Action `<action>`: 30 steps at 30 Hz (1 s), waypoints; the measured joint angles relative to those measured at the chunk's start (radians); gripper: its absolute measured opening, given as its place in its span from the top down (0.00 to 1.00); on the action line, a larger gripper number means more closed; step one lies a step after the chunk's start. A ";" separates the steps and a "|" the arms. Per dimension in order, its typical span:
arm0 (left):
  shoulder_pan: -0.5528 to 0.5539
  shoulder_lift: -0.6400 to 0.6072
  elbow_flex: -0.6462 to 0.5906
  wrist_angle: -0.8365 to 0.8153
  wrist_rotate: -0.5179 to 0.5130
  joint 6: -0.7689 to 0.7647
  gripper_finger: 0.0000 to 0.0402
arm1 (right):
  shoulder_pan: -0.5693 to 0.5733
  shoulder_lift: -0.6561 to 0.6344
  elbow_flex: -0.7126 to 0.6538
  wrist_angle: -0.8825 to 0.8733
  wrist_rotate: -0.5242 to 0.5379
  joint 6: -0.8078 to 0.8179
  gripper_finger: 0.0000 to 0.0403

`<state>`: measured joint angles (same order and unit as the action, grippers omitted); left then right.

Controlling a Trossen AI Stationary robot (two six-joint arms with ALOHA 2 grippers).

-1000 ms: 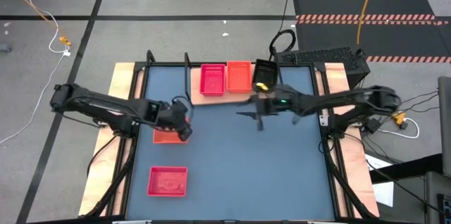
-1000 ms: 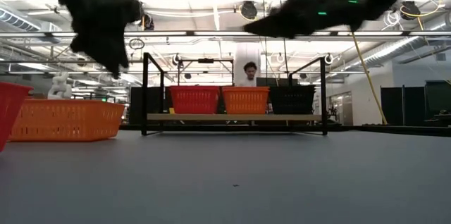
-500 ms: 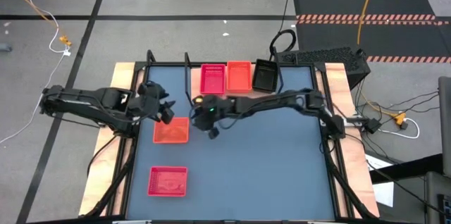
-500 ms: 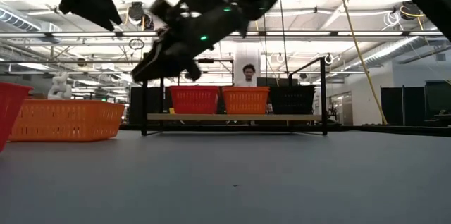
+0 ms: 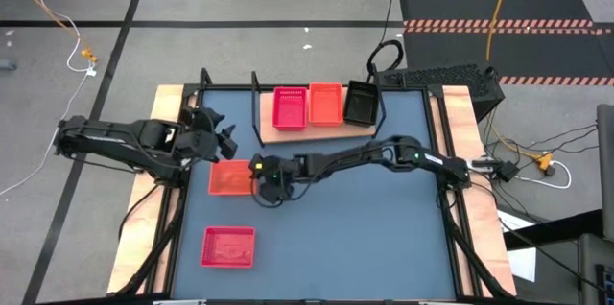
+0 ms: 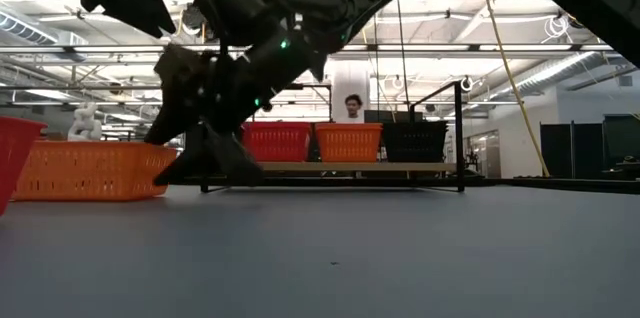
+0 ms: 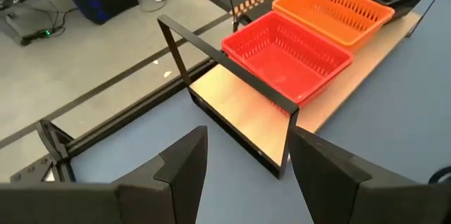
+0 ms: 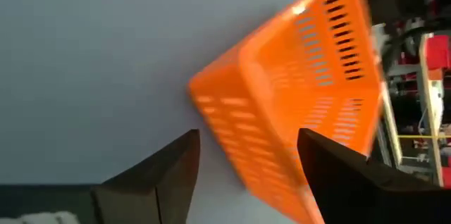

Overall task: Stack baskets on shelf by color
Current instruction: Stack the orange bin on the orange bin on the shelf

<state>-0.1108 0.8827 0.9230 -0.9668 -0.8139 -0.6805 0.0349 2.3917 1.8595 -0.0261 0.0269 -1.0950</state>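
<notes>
An orange basket [image 5: 230, 178] sits flat on the table's left half, also in the low view [image 6: 95, 170]. My right gripper [image 5: 262, 180] is open and low beside its right edge, and the right wrist view shows that basket [image 8: 296, 97] just ahead of the open fingers, apart from them. My left gripper [image 5: 216, 137] is open and raised past the basket's far-left corner, facing the shelf [image 7: 232, 97]. A pinkish-red basket [image 5: 228, 247] lies near the front left. On the shelf [image 5: 264, 132] stand a red basket [image 5: 290, 108], an orange basket [image 5: 326, 104] and a black basket [image 5: 360, 104].
The shelf's black wire frame [image 7: 232, 76] rises at the table's far edge. My right arm [image 5: 365, 156] stretches across the table's middle from the right. The table's right half [image 5: 384, 228] is bare blue-grey surface. A person stands in the room behind the shelf [image 6: 352, 106].
My right gripper has swept from the table's middle toward the left edge and dropped down beside the orange basket on the table. My left gripper has risen and drawn back from over that basket toward the far-left. The basket has stayed in place.
</notes>
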 joint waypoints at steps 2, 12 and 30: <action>0.000 0.007 0.000 -0.003 0.001 -0.003 0.50 | 0.000 0.012 0.000 0.007 -0.003 -0.009 0.43; -0.001 0.015 0.000 -0.005 0.002 0.000 0.50 | 0.009 -0.041 -0.001 -0.145 -0.034 0.067 0.96; 0.001 -0.028 0.000 -0.089 -0.047 -0.020 0.50 | 0.020 -0.532 -0.002 -0.773 0.064 0.648 1.00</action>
<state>-0.1101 0.8545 0.9226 -1.0561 -0.8612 -0.7006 0.0551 1.8600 1.8580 -0.7987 0.0904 -0.4470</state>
